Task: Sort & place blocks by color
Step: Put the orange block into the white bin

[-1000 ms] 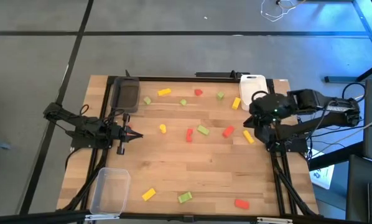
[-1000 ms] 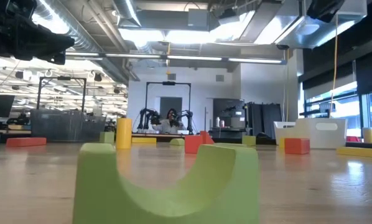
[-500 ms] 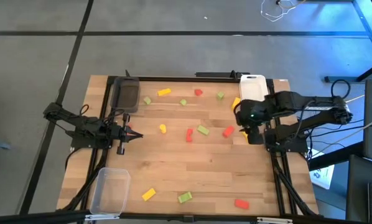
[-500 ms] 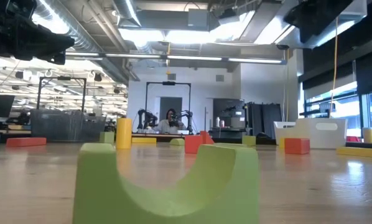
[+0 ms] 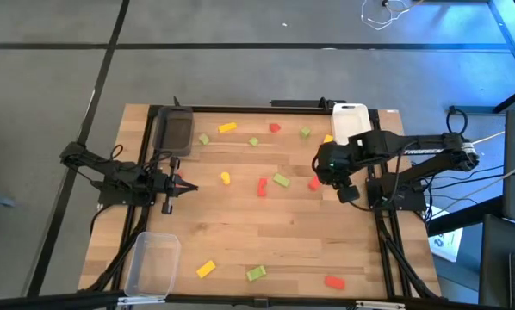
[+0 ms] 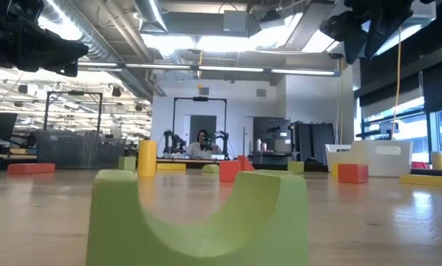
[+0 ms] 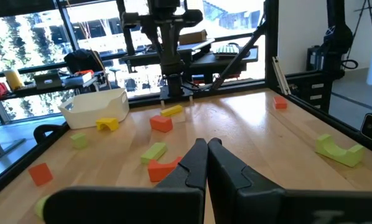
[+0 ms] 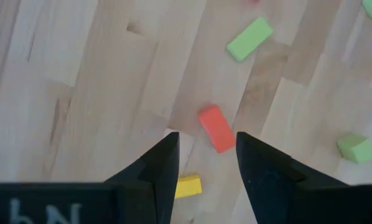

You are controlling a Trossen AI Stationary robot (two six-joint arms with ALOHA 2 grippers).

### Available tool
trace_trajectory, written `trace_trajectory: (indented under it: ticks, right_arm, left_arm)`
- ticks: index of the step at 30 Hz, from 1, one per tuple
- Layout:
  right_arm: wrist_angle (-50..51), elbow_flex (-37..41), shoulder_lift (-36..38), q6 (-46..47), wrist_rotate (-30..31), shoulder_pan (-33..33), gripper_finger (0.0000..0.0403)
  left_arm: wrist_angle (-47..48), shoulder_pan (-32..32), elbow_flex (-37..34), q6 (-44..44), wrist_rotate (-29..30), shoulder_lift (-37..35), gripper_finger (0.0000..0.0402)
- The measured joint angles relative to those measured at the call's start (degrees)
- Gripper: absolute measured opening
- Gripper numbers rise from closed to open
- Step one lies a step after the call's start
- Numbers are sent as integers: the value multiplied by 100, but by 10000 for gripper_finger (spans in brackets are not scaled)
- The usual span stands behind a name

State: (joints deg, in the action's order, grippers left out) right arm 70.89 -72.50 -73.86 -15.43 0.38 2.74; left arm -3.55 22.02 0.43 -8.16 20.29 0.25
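Observation:
Red, yellow and light green blocks lie scattered flat on the wooden table (image 5: 240, 232). My right gripper (image 5: 325, 170) hangs open at the table's right, pointing steeply down over a red block (image 8: 216, 127). That block lies on the wood below the gap between the fingers (image 8: 204, 146), untouched. A yellow block (image 8: 187, 185) lies just beside it. My left gripper (image 5: 184, 185) waits shut and level near the left edge, and shows shut in its wrist view (image 7: 206, 149).
A dark grey tray (image 5: 176, 129) sits at the far left, a white tray (image 5: 350, 120) at the far right and a clear tray (image 5: 152, 263) at the near left. A green bar (image 5: 281, 180) and a red block (image 5: 262, 187) lie mid-table. A green arch block (image 6: 199, 214) stands near the front edge.
My right gripper has moved from the right edge toward the table's middle and sunk a little, tilting to point steeply down. It now hangs over the red block. The blocks have not moved.

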Motion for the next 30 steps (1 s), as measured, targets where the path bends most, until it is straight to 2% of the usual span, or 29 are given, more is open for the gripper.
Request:
trace_trajectory:
  ticks: [10,17,30]
  right_arm:
    - [-731,1,-44,14,-41,0,159]
    - [-730,1,-377,-26,-37,0,159]
    - [-906,1,-755,8,-44,2,159]
  left_arm:
    - [0,2,0,2,0,0,0]
    - [-2,0,0,-447,-1,0,0]
    - [-1,0,0,-439,-17,0,0]
